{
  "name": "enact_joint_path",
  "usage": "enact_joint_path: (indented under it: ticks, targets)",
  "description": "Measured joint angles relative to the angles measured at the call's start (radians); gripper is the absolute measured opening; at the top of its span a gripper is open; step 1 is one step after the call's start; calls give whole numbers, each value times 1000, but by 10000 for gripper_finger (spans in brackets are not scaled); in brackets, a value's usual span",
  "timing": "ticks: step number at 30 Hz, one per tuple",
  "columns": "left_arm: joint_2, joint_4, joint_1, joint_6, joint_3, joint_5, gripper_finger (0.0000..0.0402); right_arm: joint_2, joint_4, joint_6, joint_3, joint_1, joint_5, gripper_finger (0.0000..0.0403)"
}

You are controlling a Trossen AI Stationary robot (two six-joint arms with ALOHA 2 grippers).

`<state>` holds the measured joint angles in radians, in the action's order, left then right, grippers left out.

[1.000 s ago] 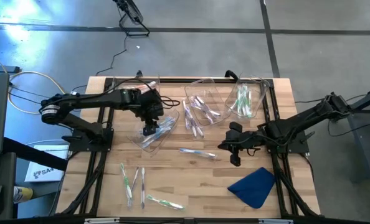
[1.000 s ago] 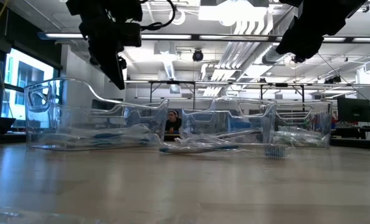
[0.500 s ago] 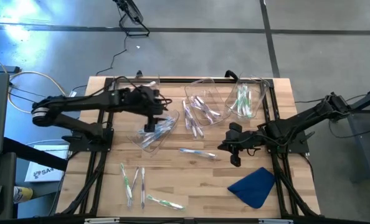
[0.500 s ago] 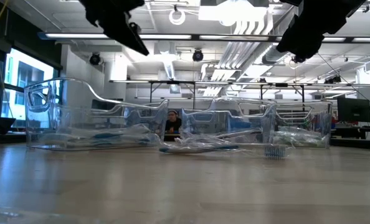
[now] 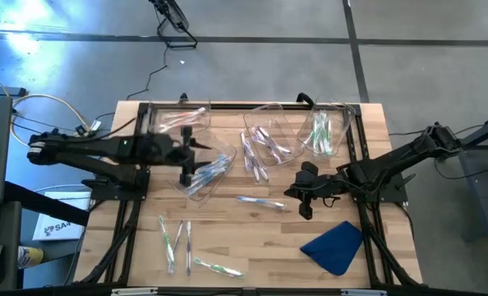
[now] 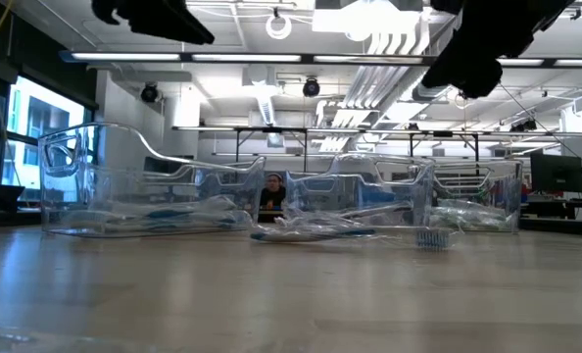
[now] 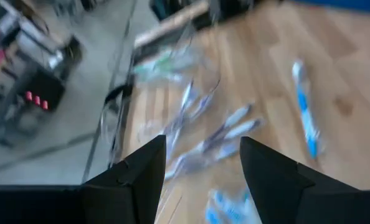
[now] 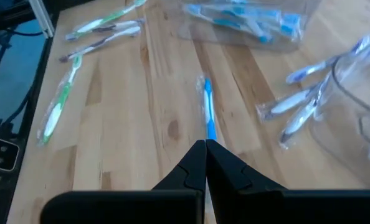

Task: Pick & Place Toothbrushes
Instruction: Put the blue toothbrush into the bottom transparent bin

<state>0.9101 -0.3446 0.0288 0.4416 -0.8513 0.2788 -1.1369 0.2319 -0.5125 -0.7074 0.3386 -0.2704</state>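
Toothbrushes lie in clear bins: blue ones in the tilted left bin (image 5: 204,171), purple ones in the middle bin (image 5: 269,138), green ones in the right bin (image 5: 322,131). One blue toothbrush (image 5: 260,201) (image 8: 207,115) lies flat on the table, and several green and purple ones (image 5: 178,238) lie near the front left. My left gripper (image 5: 186,164) (image 7: 202,162) hangs open and empty, high above the left bin. My right gripper (image 5: 303,207) (image 8: 205,150) is shut and empty, above the table just right of the loose blue toothbrush.
A blue cloth (image 5: 334,245) lies at the near right. A further clear bin (image 5: 178,119) stands at the far left. Bare wood lies between the bins and the front edge (image 5: 252,247). A person (image 6: 268,194) shows far behind the table.
My left gripper has risen out of the left bin, tipping from pointing down to nearly level and rolling. It stays open. The blue toothbrushes remain in that bin.
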Motion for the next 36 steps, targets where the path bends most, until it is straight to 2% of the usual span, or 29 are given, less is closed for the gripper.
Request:
enact_joint_path:
  ticks: [4, 8, 14, 22, 26, 32, 36]
  targets:
    - [-81, 215, 51, 7, 154, 1, 198, -62, -5, -19, 0, 0, 0, 2]
    - [-141, 356, 96, 69, 240, -19, 198, -140, -27, -69, 0, 0, 0, 2]
    - [-179, 370, 155, 132, 245, -112, 198, -247, -64, -97, 0, 0, 22, 2]
    - [-182, 365, 212, 207, 246, -121, 198, -355, -109, -94, 1, 0, 36, 5]
    - [-182, 365, 215, 210, 246, -121, 198, -374, -125, -96, 1, 0, 34, 38]
    - [-182, 352, 214, 206, 246, -121, 198, -392, -158, -93, 0, 0, 28, 133]
    - [-181, 349, 214, 205, 246, -121, 198, -430, -182, -86, -1, 2, 3, 163]
